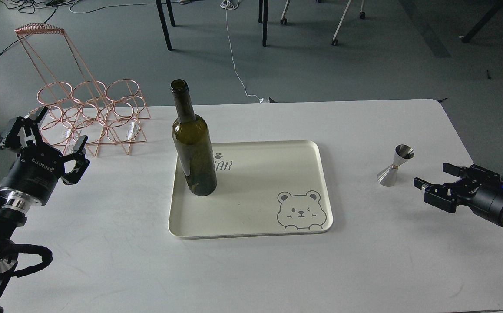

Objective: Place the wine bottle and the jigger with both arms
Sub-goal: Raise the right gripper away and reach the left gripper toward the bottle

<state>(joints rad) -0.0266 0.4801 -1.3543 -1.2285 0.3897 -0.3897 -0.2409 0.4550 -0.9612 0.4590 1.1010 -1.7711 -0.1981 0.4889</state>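
I see the scene evenly and fairly brightly lit by soft, cool light, with no harsh glare on the white table (364, 269). Shadows are faint: a soft one right of the tray (251, 228), a weak one by the wine bottle (193, 143). The jigger (395, 166) shows small bright highlights. Focus is sharp throughout, though the grey floor (364, 65) behind looks dimmer.
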